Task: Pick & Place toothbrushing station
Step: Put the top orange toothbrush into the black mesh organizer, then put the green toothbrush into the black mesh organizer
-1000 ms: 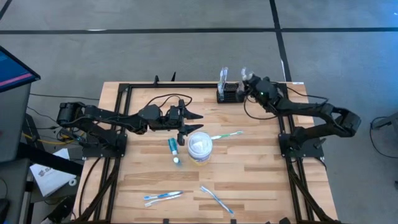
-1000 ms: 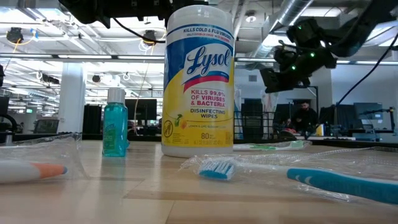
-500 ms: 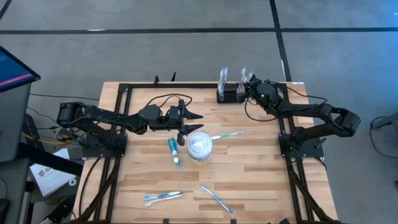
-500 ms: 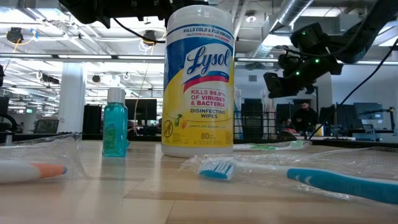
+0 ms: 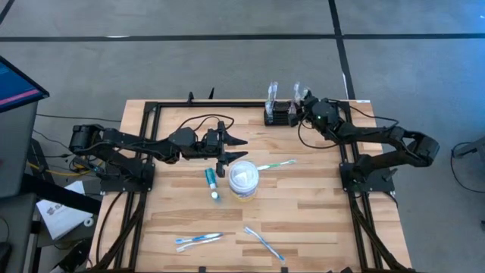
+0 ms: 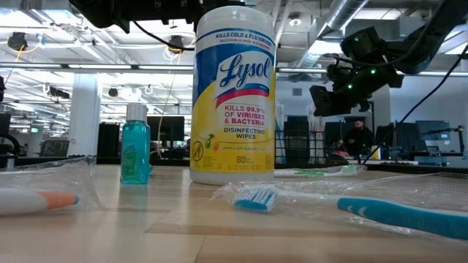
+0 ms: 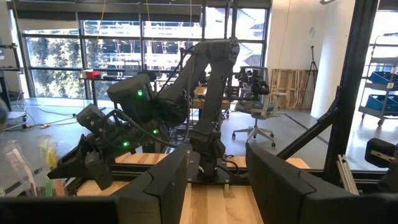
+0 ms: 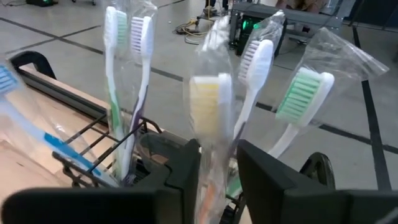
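Rack [image 5: 278, 114] stands at the counter's [image 5: 303, 205] far edge, wrapped toothbrushes upright in it. Right gripper [image 5: 301, 105] just beside it, fingers narrowly parted around a wrapped yellow-headed brush [image 8: 209, 102], apparently letting it go into a slot. Next: back off without tipping anything. Left gripper [image 5: 233, 141] waits mid-counter near the wipes tub [image 5: 244, 180], fingers wide, empty.

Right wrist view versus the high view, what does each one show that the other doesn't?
Only the right wrist view shows the bristle heads of the bagged toothbrushes standing in the black rack.

Only the high view shows the left hand beside the white tub, and loose toothbrushes on the table.

Both show the right hand at the rack.
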You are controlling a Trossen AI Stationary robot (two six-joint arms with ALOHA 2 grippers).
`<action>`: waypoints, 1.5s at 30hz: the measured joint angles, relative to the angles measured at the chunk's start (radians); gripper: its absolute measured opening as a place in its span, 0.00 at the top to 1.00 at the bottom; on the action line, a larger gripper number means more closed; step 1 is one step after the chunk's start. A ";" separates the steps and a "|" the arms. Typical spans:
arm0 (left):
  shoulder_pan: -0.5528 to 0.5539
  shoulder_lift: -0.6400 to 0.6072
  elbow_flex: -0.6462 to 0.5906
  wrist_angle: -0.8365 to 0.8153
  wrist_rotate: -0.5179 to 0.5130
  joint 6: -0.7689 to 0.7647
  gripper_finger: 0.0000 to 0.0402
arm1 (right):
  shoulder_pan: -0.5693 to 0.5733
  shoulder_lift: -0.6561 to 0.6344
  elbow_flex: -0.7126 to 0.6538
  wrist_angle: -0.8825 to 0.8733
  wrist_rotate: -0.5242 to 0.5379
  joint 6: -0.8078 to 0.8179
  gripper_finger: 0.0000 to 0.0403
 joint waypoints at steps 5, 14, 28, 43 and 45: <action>0.000 0.000 0.000 0.000 0.000 0.000 0.61 | 0.000 -0.010 0.000 -0.007 0.004 -0.023 0.65; 0.000 0.000 0.000 0.000 0.000 0.000 0.61 | 0.000 -0.119 0.000 -0.059 0.034 -0.030 0.54; 0.000 0.000 0.000 0.000 0.000 0.000 0.61 | 0.076 -0.311 0.001 -0.182 0.003 -0.105 0.58; 0.000 0.000 0.000 0.000 0.000 0.000 0.61 | 0.393 -0.439 0.001 -0.639 -0.084 -0.153 0.64; 0.000 0.000 0.000 0.000 0.000 0.000 0.61 | 0.424 -0.419 0.001 -0.711 -0.084 -0.122 0.64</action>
